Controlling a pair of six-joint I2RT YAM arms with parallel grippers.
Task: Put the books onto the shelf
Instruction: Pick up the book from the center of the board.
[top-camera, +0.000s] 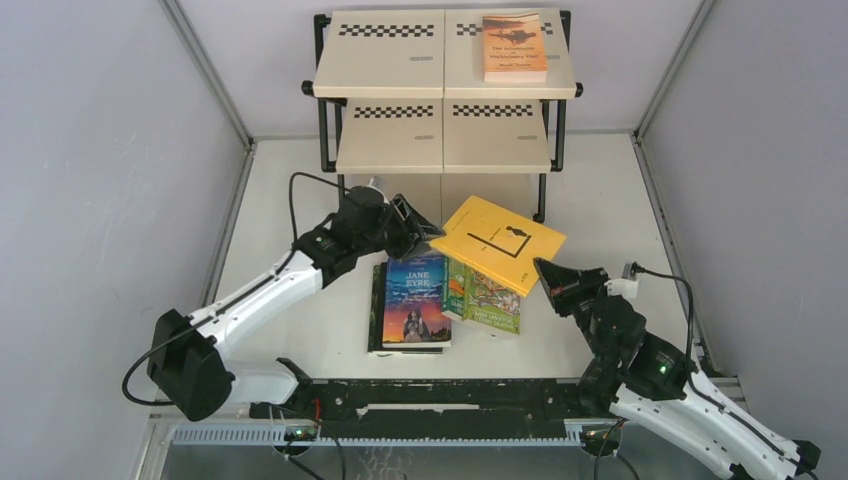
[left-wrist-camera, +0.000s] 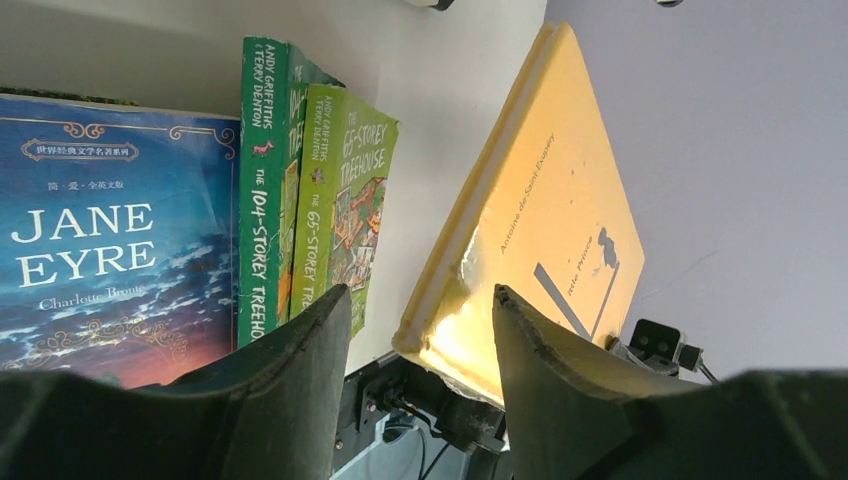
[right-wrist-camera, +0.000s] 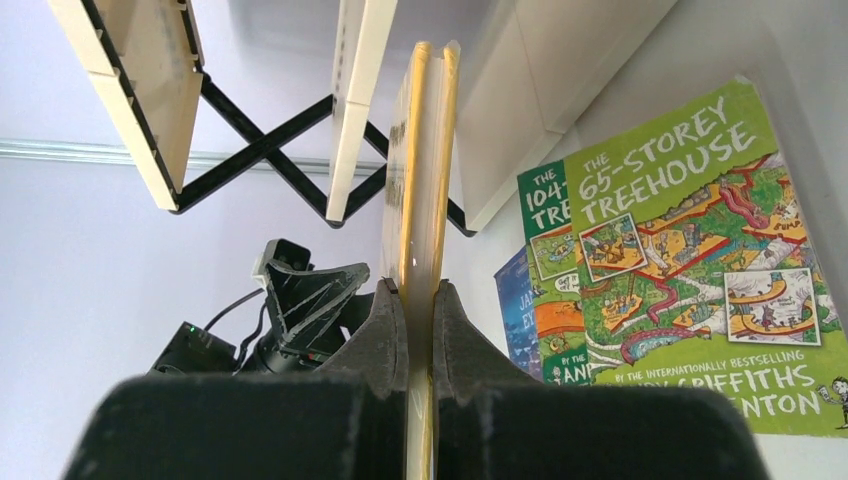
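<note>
1. Yellow book (right-wrist-camera: 425, 150) is pinched by its edge in my right end effector (right-wrist-camera: 420, 290), with one finger pressed against each cover and the pages sandwiched between them.
2. My left end effector (left-wrist-camera: 420, 300) is spread. Its two fingers (left-wrist-camera: 300, 380) stand well apart, and a corner of the yellow book lies in the gap between them. In my wrist view one finger crosses the front cover, but I cannot tell whether it touches.
3. Seen from overhead, the yellow book hangs tilted between my two arms with its front cover up. My right end effector is at its near right corner and my left at its near left corner.
4. Just below it on the worktop (top-camera: 600, 190) lie the two green books (top-camera: 490, 298). The 65-Storey Treehouse lies partly over the 104-storey one, both with covers up. From above, the yellow book overlaps their far ends.
5. Jane Eyre (top-camera: 415, 295) lies flat right beside the green books, on their left and cover up. It rests on a dark book (top-camera: 374, 320), of which only a strip shows along its left side.
6. The shelf (top-camera: 390, 60) stands at the far end of the worktop, behind the pile and apart from it.
7. An orange book (top-camera: 515, 45) lies flat on the right half of the shelf's top tier, cover up.
</note>
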